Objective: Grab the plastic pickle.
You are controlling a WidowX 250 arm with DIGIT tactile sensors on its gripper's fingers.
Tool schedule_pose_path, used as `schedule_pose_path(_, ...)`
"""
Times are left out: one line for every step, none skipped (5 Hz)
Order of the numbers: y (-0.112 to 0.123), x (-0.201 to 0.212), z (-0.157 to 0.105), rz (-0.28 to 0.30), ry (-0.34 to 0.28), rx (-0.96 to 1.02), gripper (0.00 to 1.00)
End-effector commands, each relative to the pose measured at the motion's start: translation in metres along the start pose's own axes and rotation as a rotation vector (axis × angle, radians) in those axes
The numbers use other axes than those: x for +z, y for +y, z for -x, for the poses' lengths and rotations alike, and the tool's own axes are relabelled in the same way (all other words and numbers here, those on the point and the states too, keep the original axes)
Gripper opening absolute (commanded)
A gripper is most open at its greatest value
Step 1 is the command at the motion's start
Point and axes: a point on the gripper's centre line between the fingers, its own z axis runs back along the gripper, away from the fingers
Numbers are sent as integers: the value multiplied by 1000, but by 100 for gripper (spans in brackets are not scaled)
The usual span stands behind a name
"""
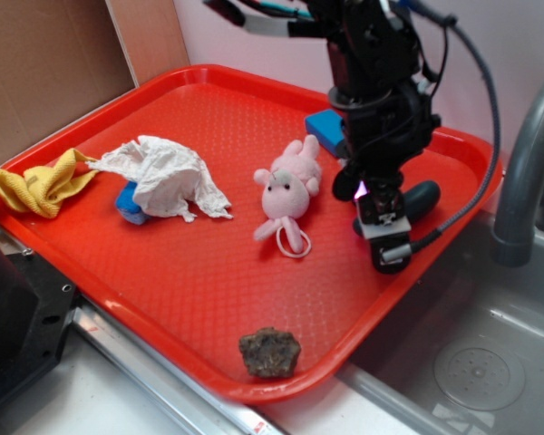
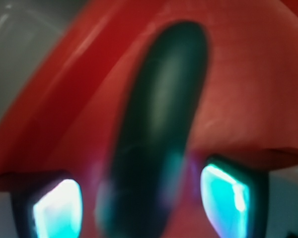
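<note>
The plastic pickle [image 1: 421, 199] is a smooth, very dark green piece with rounded ends, shaped like a slightly bent sausage. It lies on the right side of the red tray [image 1: 190, 272], close to the right rim, and the arm hides most of it in the exterior view. In the wrist view the pickle [image 2: 159, 134] runs lengthwise up the blurred frame between two glowing turquoise fingertips [image 2: 57, 210], one on each side, with a gap to either. The gripper [image 1: 383, 227] is spread, straddling the pickle's near end without pinching it.

From left to right on the tray: a yellow cloth [image 1: 36, 186] drapes over the left rim; a crumpled white paper towel [image 1: 168, 177] lies over a blue object [image 1: 129, 204]; a pink plush toy [image 1: 288, 190] with a loop cord sits in the middle; a blue rectangular block [image 1: 325, 130] lies at the far side, behind the arm. A brown lumpy rock [image 1: 269, 352] rests by the near rim. The tray's floor is finely dimpled plastic. To its right are a grey metal sink [image 1: 471, 362] and a curved tap [image 1: 526, 172]
</note>
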Motion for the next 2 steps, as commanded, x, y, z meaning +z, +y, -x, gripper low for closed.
schedule_pose_path(-11,10,2,-14,-23,-25,0)
schedule_pose_path(-15,35,20,-40,-10,22,0)
